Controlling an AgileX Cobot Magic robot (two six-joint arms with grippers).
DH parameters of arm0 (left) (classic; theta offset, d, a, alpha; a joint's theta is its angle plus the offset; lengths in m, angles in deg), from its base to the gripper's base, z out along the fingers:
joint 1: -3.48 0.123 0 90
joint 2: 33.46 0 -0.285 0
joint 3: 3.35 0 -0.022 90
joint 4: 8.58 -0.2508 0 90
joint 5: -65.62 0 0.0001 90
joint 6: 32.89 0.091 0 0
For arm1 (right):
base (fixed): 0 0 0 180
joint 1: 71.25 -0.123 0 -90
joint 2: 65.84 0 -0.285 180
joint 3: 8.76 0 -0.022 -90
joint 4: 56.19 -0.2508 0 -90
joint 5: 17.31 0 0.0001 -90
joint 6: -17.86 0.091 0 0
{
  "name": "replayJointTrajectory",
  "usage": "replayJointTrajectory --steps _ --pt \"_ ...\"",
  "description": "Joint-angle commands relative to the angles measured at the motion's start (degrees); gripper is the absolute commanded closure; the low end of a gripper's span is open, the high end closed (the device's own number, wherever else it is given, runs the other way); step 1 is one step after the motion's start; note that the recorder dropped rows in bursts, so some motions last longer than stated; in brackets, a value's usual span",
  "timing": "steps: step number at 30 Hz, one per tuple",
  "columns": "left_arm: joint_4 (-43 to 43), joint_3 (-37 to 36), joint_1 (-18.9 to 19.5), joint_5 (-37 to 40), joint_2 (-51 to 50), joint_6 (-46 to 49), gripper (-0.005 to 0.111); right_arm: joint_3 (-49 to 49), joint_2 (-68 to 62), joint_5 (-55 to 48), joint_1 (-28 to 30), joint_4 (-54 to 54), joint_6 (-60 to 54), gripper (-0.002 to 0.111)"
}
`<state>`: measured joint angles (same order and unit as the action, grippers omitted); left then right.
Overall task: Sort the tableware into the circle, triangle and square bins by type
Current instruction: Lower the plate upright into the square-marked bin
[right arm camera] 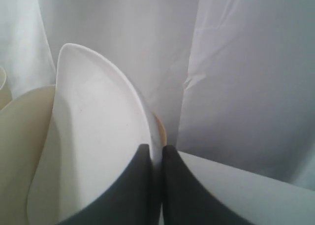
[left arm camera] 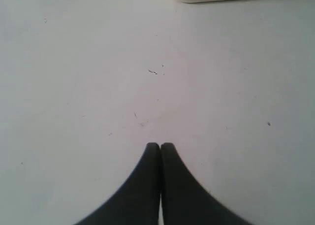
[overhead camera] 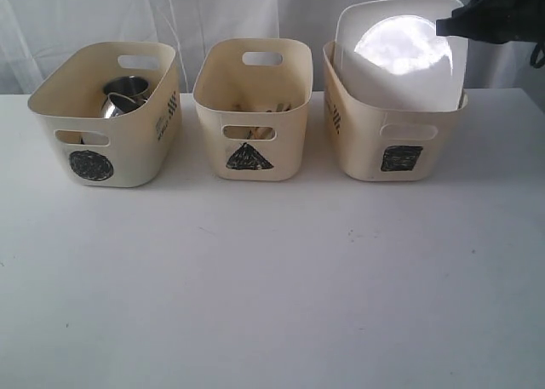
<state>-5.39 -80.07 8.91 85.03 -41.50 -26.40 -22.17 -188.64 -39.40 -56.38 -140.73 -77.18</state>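
Left to right: circle bin (overhead camera: 136, 155), triangle bin (overhead camera: 289, 142), square bin (overhead camera: 358, 151) holding plate (overhead camera: 400, 53).

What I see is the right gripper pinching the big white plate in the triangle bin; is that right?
Not quite: the exterior view shows the plate standing in the square bin, not the triangle bin. The right gripper does pinch its rim.
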Motion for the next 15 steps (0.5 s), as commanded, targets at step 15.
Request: replayJointTrajectory --steps 15 --pt "0.2 -0.5 0.1 0.8 0.3 -0.1 0.107 0.0 0.4 -4.0 -0.2 6.4 6.8 0.072"
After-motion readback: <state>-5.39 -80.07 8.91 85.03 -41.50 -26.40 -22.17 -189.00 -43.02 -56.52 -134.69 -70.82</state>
